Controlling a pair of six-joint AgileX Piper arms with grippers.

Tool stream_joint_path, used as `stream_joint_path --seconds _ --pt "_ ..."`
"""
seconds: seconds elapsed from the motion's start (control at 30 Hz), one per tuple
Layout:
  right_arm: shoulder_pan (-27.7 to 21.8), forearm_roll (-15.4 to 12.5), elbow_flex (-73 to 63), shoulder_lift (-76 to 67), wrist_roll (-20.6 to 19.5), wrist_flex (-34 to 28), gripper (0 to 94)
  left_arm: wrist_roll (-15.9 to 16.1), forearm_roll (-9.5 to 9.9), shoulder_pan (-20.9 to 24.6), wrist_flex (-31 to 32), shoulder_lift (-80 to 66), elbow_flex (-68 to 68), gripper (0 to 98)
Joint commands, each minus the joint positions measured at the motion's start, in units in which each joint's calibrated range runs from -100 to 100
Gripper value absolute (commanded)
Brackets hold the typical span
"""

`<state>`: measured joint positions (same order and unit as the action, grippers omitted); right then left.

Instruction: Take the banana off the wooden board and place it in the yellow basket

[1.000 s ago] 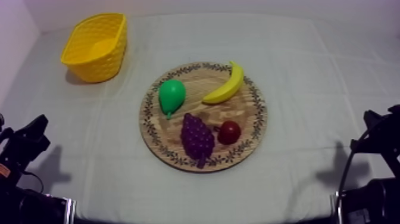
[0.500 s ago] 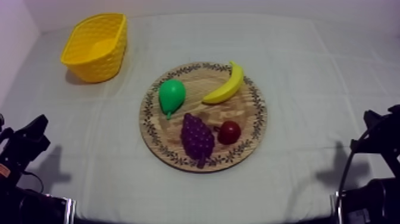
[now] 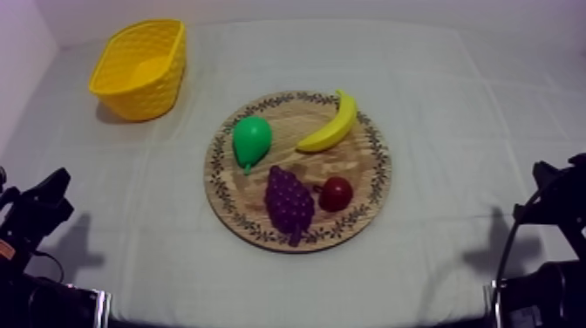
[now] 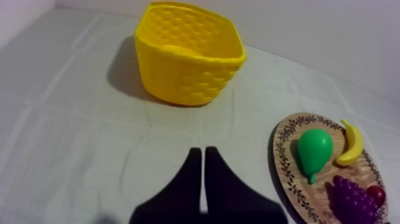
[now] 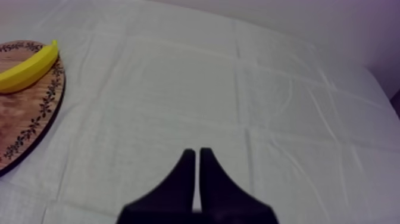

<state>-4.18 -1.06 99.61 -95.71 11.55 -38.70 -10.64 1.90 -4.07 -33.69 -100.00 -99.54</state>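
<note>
A yellow banana [image 3: 331, 126] lies on the round wooden board [image 3: 366, 187] at its far right part, beside a green pear [image 3: 251, 141]. The yellow basket [image 3: 141, 68] stands upright at the far left of the table. My left gripper [image 3: 54, 199] hangs well above the table at the left, shut on nothing, its fingers [image 4: 191, 170] a narrow wedge over bare cloth short of the basket [image 4: 189, 55]. My right gripper [image 3: 548, 181] hangs well above the table at the right, shut as well [image 5: 194, 156], with the banana [image 5: 27, 68] and board [image 5: 30, 128] off to its side.
Purple grapes [image 3: 289, 202] and a small red fruit [image 3: 336, 194] lie on the near half of the board. The pear [image 4: 313, 151], banana [image 4: 350, 145] and grapes [image 4: 352, 199] also show beside the left gripper. Grey-white cloth [image 3: 453, 105] covers the table.
</note>
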Motion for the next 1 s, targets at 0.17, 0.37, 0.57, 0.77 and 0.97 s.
stream_joint_path --seconds 0.17,0.37,0.57,0.77,0.97 --pt "0.0 0.0 0.1 0.0 0.0 0.0 0.4 0.0 0.03 0.0 0.1 0.0 0.0 0.1" --pt "0.0 0.0 0.1 0.0 0.0 0.0 0.4 -0.4 0.03 0.0 0.1 0.0 0.0 0.1" --pt "0.0 0.0 0.1 0.0 0.0 0.0 0.4 -0.5 0.03 0.0 0.1 0.0 0.0 0.1" --pt "0.0 0.0 0.1 0.0 0.0 0.0 0.4 1.0 -0.24 -0.3 1.5 0.1 -0.2 0.1" --pt "0.0 0.0 0.1 0.0 0.0 0.0 0.4 4.3 -1.3 -2.1 3.6 7.3 3.7 0.1"
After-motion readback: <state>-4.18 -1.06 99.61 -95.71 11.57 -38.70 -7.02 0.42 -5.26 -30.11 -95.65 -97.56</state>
